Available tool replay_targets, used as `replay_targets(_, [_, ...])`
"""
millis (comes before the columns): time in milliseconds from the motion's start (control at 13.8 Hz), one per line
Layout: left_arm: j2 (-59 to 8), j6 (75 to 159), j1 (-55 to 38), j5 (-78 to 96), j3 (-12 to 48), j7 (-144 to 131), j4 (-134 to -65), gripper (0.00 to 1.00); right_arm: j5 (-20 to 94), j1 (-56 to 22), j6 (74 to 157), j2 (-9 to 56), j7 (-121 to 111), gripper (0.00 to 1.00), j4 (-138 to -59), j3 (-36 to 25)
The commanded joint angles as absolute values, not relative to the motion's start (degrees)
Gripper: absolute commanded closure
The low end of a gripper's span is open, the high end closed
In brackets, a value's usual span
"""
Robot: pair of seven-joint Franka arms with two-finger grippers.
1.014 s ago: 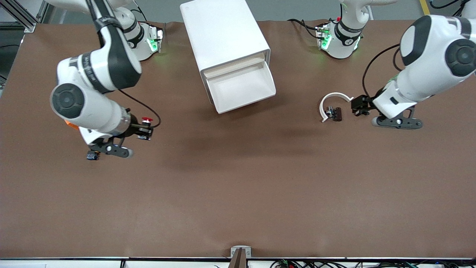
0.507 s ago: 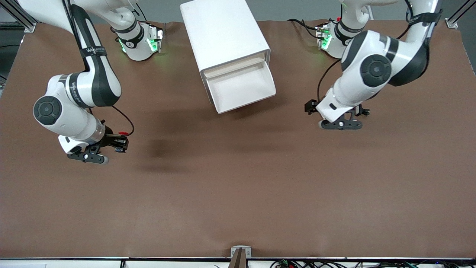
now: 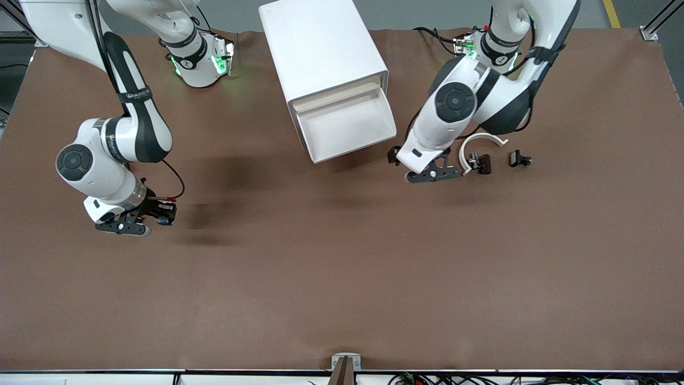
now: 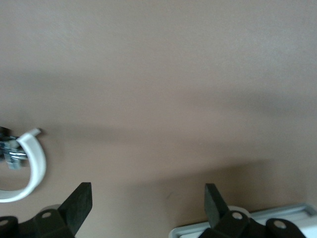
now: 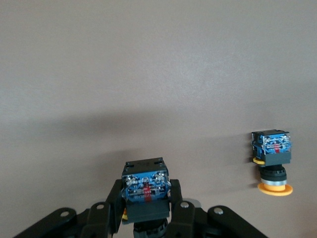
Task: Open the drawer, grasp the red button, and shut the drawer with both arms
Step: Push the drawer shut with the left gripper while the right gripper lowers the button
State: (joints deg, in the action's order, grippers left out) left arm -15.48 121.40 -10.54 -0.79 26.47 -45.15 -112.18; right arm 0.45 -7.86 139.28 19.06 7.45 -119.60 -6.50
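— Near the right arm's end of the surface (image 3: 342,278), what do you see?

— Your right gripper (image 3: 160,211) hangs low there, fingers (image 5: 174,194) pinching the button (image 5: 145,187) by its black-and-blue body. A second button with a yellow cap (image 5: 271,161) lies on the surface close by.

— And your drawer?

— The drawer (image 3: 346,128) stands pulled out of the white cabinet (image 3: 320,48) at the edge where the arms are mounted, its tray bare.

— The other arm?

— Your left gripper (image 3: 398,158) hovers just beside the drawer's front corner, fingers (image 4: 79,203) spread with nothing between them. A white curved clip (image 3: 478,144) and a small black part (image 3: 520,159) lie toward the left arm's end.
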Motion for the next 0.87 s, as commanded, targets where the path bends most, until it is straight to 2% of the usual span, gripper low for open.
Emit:
replay_targets(0, [-18.4, 125.1, -11.3, -2.4, 26.7, -50.4, -111.4, 0.0, -1.7, -6.5, 141.0, 21.4, 7.1, 1.0, -119.6, -5.4])
replay_targets(362, [-22.2, 126.7, -14.9, -2.5, 26.7, -58.3, -109.3, 0.0, -2.7, -5.4, 145.7, 25.0, 7.1, 1.0, -120.5, -5.4])
replay_targets(797, [-22.9, 127.2, -19.2, -2.5, 26.7, -62.5, -109.3, 0.0, -2.7, -4.6, 152.4, 27.3, 7.3, 1.0, -123.3, -5.4])
